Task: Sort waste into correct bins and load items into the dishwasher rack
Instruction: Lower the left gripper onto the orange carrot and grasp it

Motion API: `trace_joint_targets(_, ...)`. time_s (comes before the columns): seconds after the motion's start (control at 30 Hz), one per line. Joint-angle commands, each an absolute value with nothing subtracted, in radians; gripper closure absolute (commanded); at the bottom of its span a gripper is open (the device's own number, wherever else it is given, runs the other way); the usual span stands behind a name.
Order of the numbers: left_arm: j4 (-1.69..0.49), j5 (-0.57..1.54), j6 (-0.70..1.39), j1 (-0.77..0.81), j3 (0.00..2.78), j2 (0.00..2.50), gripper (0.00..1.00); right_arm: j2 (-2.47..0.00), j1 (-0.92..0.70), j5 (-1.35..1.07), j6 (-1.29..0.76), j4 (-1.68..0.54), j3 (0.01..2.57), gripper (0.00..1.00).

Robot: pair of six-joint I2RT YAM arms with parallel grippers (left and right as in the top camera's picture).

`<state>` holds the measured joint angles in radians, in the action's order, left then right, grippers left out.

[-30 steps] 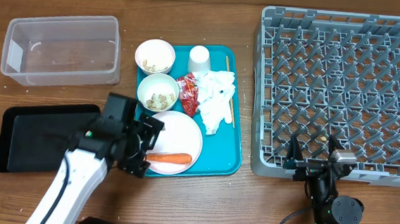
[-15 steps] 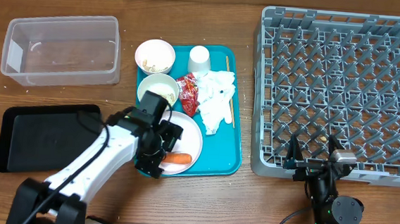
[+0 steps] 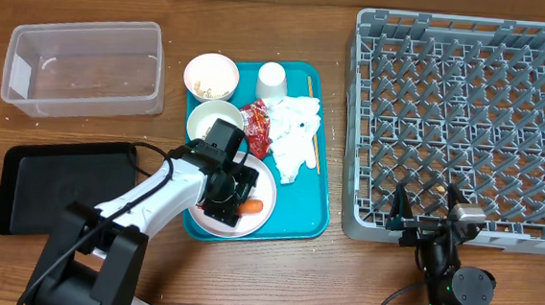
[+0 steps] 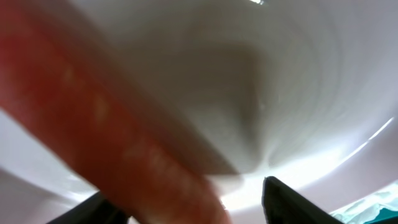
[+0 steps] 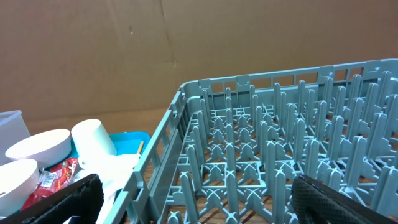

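Observation:
My left gripper [image 3: 230,196] is down over the round white plate [image 3: 259,174] on the teal tray [image 3: 316,211], open, with its fingers on either side of the orange carrot [image 3: 252,207]; only the carrot's right tip shows from overhead. In the left wrist view the blurred carrot [image 4: 93,112] lies between the fingers [image 4: 193,208] on the plate [image 4: 267,74]. Two small bowls [image 3: 210,76] [image 3: 213,122] with food scraps, a white cup [image 3: 272,79], a red wrapper [image 3: 256,124], white napkins [image 3: 294,135] and a wooden stick [image 3: 310,117] are on the teal tray. My right gripper [image 3: 430,219] is open and empty at the grey rack's [image 3: 467,118] front edge.
The clear tub [image 3: 84,67] stands at the back left. The black tray [image 3: 40,182] lies at the front left, beside my left arm. In the right wrist view the rack [image 5: 280,143] fills the right, with the cup [image 5: 92,144] and a bowl [image 5: 38,148] at the left.
My left gripper has moved right from the plate's left edge onto the plate and now covers most of the carrot. The right arm has not moved.

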<state>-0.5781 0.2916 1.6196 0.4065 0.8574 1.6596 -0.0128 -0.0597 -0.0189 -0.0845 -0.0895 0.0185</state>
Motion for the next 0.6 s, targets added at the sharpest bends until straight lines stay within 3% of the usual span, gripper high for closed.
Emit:
trace_joint_targets(0.0, -0.579, 0.235, 1.565, 0.413, 0.835, 1.714, 0.41, -0.004, -0.062, -0.016, -0.081, -0.084, 0.008, 0.00)
trace_joint_targets(0.07, -0.580, 0.232, 1.539, 0.413, 0.835, 1.714, 0.44, -0.004, -0.062, -0.016, -0.081, -0.084, 0.008, 0.00)
trace_joint_targets(0.57, -0.659, 0.084, 1.525, 0.413, 0.835, 1.713, 0.42, -0.004, -0.062, -0.016, -0.082, -0.084, 0.008, 0.00)
